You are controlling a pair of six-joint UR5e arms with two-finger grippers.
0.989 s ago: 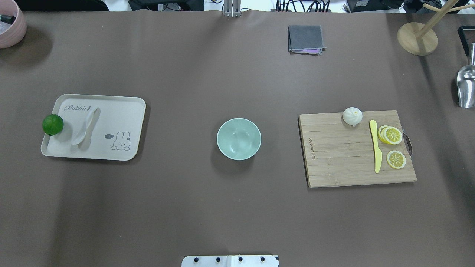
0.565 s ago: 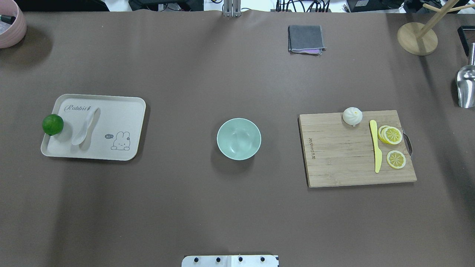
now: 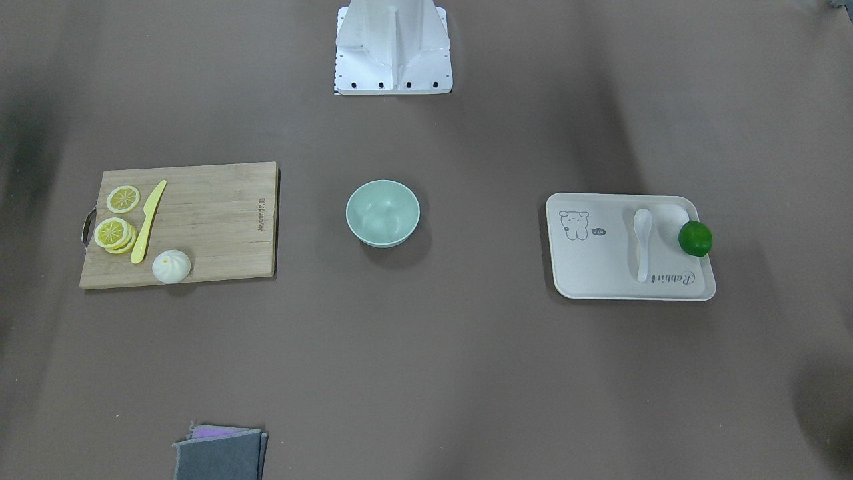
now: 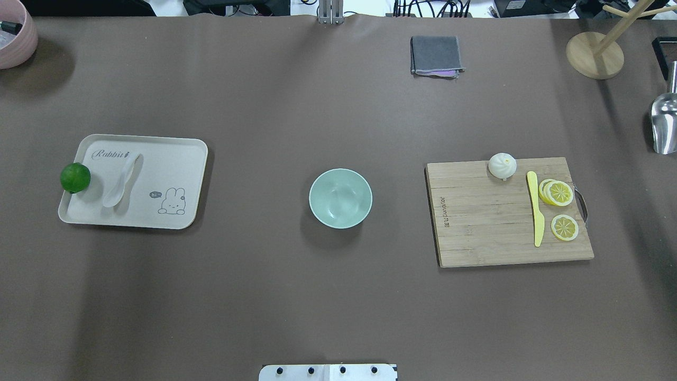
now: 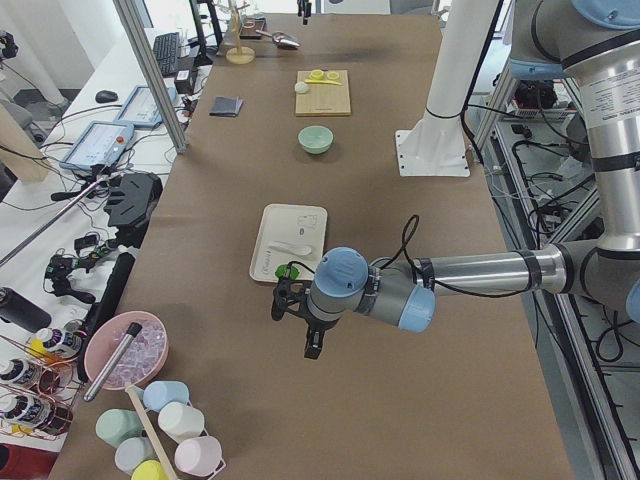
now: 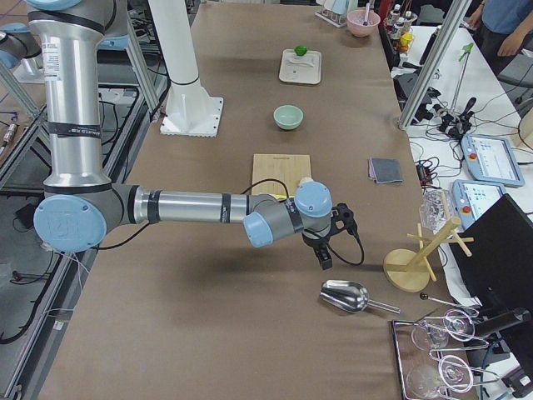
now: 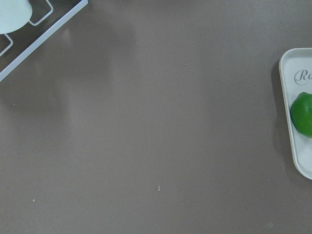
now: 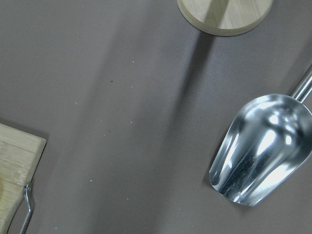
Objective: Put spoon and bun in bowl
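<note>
The white spoon (image 4: 122,180) lies on a cream tray (image 4: 180,169) at the left; it also shows in the front view (image 3: 642,241). The white bun (image 4: 502,165) sits at the far edge of a wooden cutting board (image 4: 486,227) on the right. The mint-green bowl (image 4: 340,198) stands empty at mid-table. Neither gripper shows in the overhead or front views. In the left side view my left gripper (image 5: 310,348) hangs over the table just beyond the tray's lime end. In the right side view my right gripper (image 6: 324,260) hangs beyond the board, near the scoop. Both are open.
A green lime (image 4: 75,178) rests on the tray's left edge. A yellow knife (image 4: 536,211) and lemon slices (image 4: 558,193) lie on the board. A grey cloth (image 4: 436,55), a wooden stand (image 4: 594,55), a metal scoop (image 4: 664,124) and a pink bowl (image 4: 16,37) sit around the table's edges.
</note>
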